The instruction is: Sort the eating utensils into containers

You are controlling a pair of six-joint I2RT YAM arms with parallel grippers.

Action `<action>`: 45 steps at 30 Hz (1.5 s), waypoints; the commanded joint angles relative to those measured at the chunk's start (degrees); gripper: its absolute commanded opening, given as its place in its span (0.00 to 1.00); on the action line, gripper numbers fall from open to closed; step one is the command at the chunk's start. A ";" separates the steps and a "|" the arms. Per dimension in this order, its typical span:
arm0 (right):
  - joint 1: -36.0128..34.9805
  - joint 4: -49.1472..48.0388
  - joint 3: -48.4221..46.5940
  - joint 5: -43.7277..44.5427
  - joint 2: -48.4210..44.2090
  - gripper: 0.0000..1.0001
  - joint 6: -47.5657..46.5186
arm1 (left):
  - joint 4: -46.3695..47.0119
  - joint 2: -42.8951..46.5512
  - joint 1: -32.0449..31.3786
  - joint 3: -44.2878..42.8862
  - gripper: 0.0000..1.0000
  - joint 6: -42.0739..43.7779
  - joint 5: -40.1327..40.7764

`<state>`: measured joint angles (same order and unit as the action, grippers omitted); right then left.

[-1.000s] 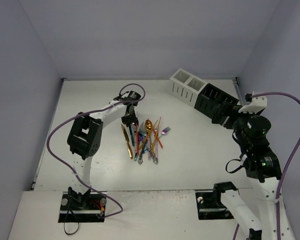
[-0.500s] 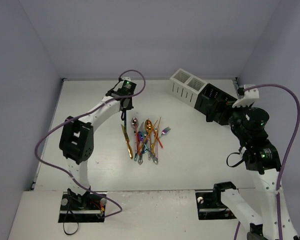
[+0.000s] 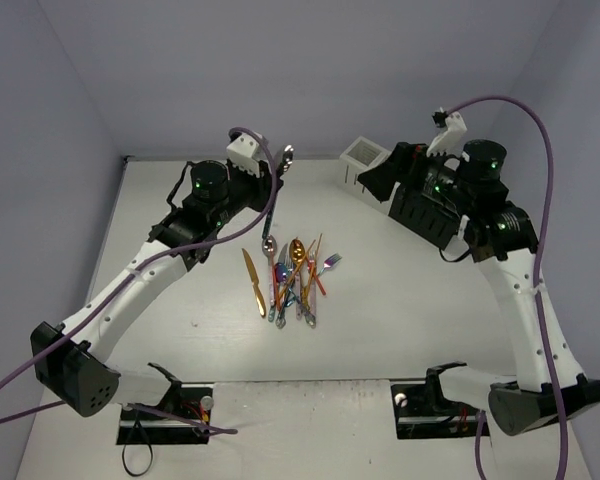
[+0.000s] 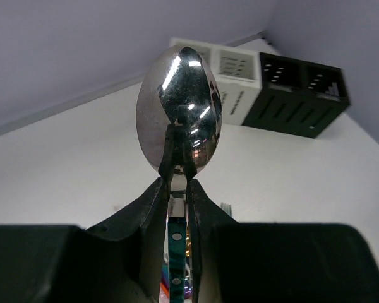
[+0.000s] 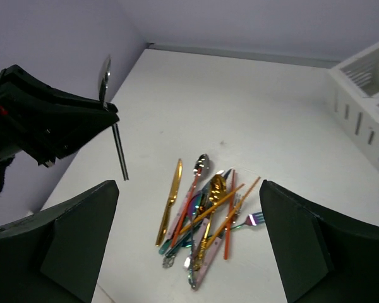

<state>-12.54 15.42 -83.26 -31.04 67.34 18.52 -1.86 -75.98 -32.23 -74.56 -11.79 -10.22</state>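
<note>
Left arm: left gripper (image 4: 177,183) is clamped on the neck of a silver spoon (image 4: 179,113). The spoon is lifted clear of the table (image 3: 410,310), bowl up, with its dark handle hanging down below the fingers. In the top view it hangs beyond the far left end of the pile.

Right arm: right gripper (image 5: 188,184) has its fingers (image 5: 82,246) spread wide with nothing between them. It is raised over the table, pointing nearly level to the left, and in the top view it sits in front of the caddies.

Writing: none on the arms or caddies is large enough to read.

Containers: white caddy (image 4: 221,66) and black caddy (image 4: 303,95) are joined in a row at the far right of the table, two square compartments each, with slotted walls. The left wrist view looks in at a low angle, so what lies in the compartments cannot be told. In the top view the right arm covers part of the black caddy.

Utensils: pile of cutlery (image 3: 292,282) is mid-table, pieces crossed over one another. A gold knife (image 3: 252,283) lies along its left edge, a gold spoon (image 5: 216,187) is near the centre, and a fork (image 3: 330,263) sticks out at the right.
</note>
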 commanded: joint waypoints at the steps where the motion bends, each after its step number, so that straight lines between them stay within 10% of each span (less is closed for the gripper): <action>1: -4.88 -4.64 -5.54 -4.43 2.99 0.92 4.62 | 7.14 2.11 -4.58 -0.06 0.00 6.61 -7.93; 18: -15.58 -7.73 -5.53 3.85 9.02 0.74 8.85 | 7.31 3.77 -10.88 0.12 0.00 14.40 -7.22; 33: -16.12 -8.12 -2.17 6.69 9.30 0.00 9.96 | 8.01 3.38 -11.19 0.73 0.00 16.09 -7.36; 36: -16.12 -8.13 -2.43 7.28 9.13 0.00 9.90 | 8.07 3.44 -11.25 1.35 0.00 16.33 -5.92; 45: -15.55 -8.13 -7.00 10.60 11.62 0.00 5.86 | 7.72 6.06 -11.01 7.38 0.70 12.83 9.66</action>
<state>-28.87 11.05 -85.78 -23.90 77.11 27.86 1.97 -73.86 -43.44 -68.50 2.64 -9.95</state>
